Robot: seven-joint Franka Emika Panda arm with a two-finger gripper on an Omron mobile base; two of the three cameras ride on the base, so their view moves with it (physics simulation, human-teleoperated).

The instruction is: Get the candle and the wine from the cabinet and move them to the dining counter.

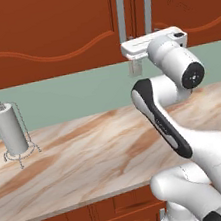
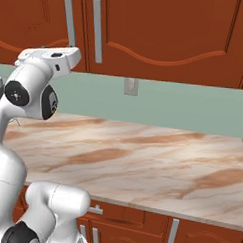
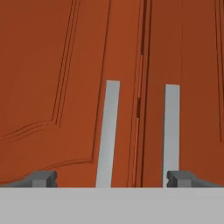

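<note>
The cabinet (image 3: 52,87) is right in front of the hand, both arched doors shut. Its two silver bar handles (image 3: 108,131) (image 3: 172,131) run on either side of the seam between the doors. My gripper (image 3: 113,179) is open, fingertips spread wide, with nothing between them, a short way off the doors and level with the handles' lower ends. From the base views, the white hand (image 1: 145,45) (image 2: 59,55) is raised to the bottom edge of the cabinet (image 1: 48,26), below the handles (image 1: 121,12). The candle and the wine are hidden. The dining counter is out of view.
A grey paper-towel roll (image 1: 10,129) on a wire stand sits at the left of the marble wall counter (image 1: 89,156). A wall outlet (image 2: 130,86) is set in the green backsplash. Base cabinets (image 2: 154,230) with drawers run below the counter edge.
</note>
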